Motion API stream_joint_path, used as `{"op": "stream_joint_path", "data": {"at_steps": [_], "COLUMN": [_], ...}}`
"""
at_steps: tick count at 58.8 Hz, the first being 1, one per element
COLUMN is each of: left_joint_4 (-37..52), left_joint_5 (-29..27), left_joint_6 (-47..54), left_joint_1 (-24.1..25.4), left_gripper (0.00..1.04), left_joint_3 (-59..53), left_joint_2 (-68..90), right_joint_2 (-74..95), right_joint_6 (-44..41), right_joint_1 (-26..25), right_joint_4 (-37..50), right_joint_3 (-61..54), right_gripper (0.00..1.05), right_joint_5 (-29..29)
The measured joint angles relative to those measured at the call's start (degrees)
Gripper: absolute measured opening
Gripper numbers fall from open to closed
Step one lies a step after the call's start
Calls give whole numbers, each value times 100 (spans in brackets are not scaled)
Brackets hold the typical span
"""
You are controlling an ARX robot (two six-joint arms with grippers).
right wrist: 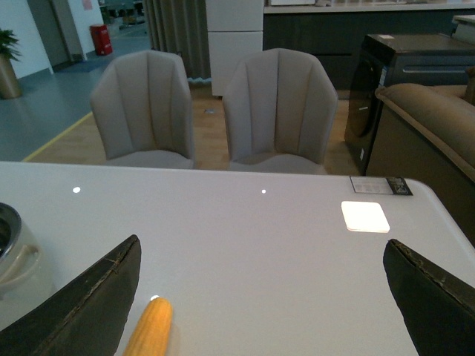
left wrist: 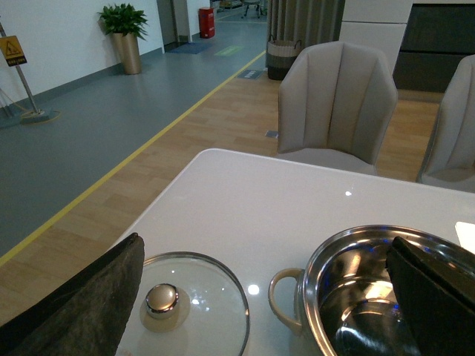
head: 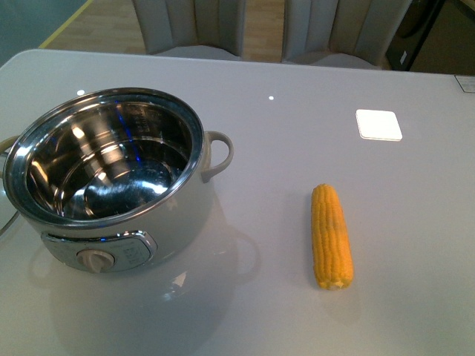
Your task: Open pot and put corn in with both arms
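**Front view: pot stands open, corn waits on the table**

Front view first: the pot [head: 182, 219] sits on the robot's left, no lid on it, steel interior shining and empty, control knob facing the camera. The corn [head: 331, 236] lies flat on the right, well apart from the pot, tapered end pointing away from the robot.

On the left wrist camera, the left gripper [left wrist: 265, 239] is spread wide with nothing between its fingers. The glass lid [left wrist: 211, 297] lies flat on the table, just beside the pot's loop handle. Over on the right wrist camera, the right gripper [right wrist: 263, 241] is also wide apart and empty, with the corn near one finger.

The white table [head: 297, 89] is glossy and catches ceiling lights. A white square tile [head: 378, 124] lies beyond the corn. Two grey chairs [right wrist: 145, 107] stand at the far edge. Beyond them are wood flooring, a yellow floor line, a grey floor and a potted plant [left wrist: 125, 22].
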Motion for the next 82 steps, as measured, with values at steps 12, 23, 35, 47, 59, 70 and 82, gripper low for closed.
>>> {"op": "stream_joint_path", "data": {"at_steps": [12,23,35,47,59,70,82], "left_joint_4": [-1069,-1950,-2055,-2055,-1069,-1320,-1759], "left_joint_5": [-105,-181,-184,-186,588,299,262], "left_joint_6": [-59,-262,-455,-501,-339,-197,-177], "left_joint_1": [-260,-326,-323,-326,-184,-756,-769], "left_gripper": [98,98,98,98,86,54,16], "left_joint_3": [-181,-330,-330,-330,-452,-426,-426], "left_joint_2": [-999,-1495,-1469,-1467,-1375,-2076,-2522], "right_joint_2": [0,0,0,0,0,0,0], "right_joint_6": [2,0,0,0,0,0,0], "right_joint_1": [0,0,0,0,0,2,0], "right_joint_4": [0,0,0,0,0,-4,-4], "right_joint_3": [0,0,0,0,0,0,0], "right_gripper": [96,96,96,96,96,96,96], "right_joint_5": [0,0,2,0,-7,-11,-11]}}
